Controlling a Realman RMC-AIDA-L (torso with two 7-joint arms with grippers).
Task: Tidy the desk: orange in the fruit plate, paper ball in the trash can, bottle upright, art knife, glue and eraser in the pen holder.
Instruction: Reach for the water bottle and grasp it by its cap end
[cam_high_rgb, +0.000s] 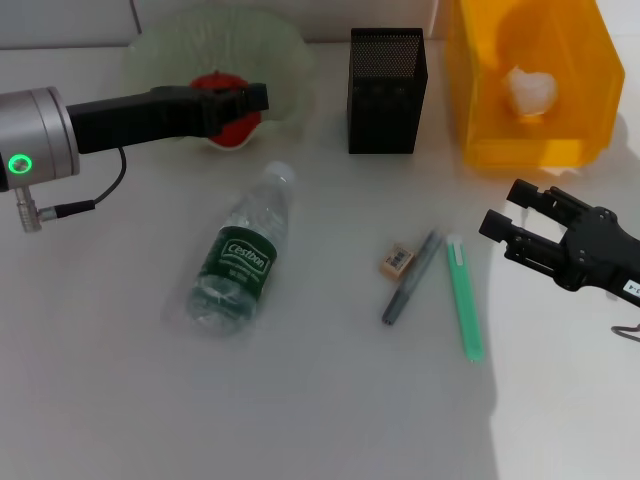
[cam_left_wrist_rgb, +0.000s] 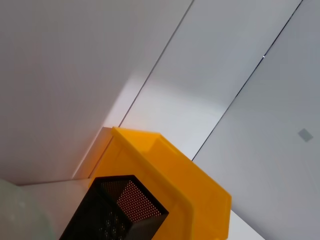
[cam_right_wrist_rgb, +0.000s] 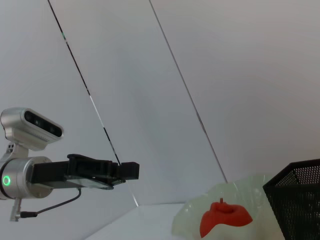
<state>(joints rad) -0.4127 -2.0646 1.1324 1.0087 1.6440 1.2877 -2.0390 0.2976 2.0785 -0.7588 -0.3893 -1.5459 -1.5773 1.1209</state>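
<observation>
left gripper (cam_high_rgb: 255, 97) – upper left, over the fruit plate (cam_high_rgb: 283, 45), fingers together, holding nothing | orange (cam_high_rgb: 226, 128) in plate | right gripper (cam_high_rgb: 512, 222) – right edge, fingers apart | bottle (cam_high_rgb: 240, 255) lying centre-left | paper ball (cam_high_rgb: 531, 92) in trash can (cam_high_rgb: 480, 90) | eraser (cam_high_rgb: 396, 261) centre

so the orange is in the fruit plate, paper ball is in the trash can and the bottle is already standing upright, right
Not quite: the head view shows the bottle lying on its side. The orange is in the fruit plate, and the paper ball is in the trash can.
</observation>
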